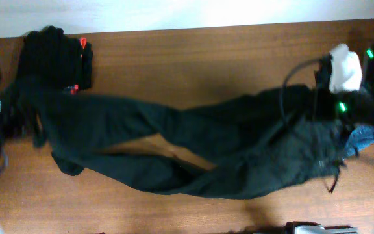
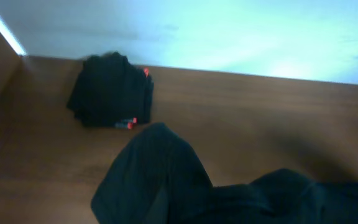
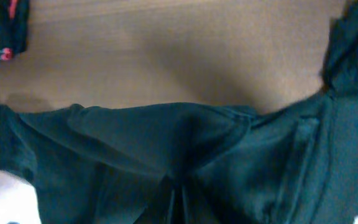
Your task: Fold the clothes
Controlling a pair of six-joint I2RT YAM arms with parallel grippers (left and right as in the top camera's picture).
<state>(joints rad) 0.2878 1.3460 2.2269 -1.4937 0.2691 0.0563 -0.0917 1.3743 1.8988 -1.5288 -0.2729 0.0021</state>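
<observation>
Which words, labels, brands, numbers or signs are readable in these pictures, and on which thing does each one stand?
None can be read.
Red marks on the folded black pile: perhaps labels, but too blurred to read.
Jeans: no text shows.

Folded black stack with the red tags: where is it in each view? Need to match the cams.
Overhead: the folded black stack sits top left, near the table's far edge.
Left wrist: the stack is upper left, just below the pale wall.
Right wrist: only a corner of the stack shows, at the top-left edge.
Shared landmark: the long black jeans, seen in all three views.
</observation>
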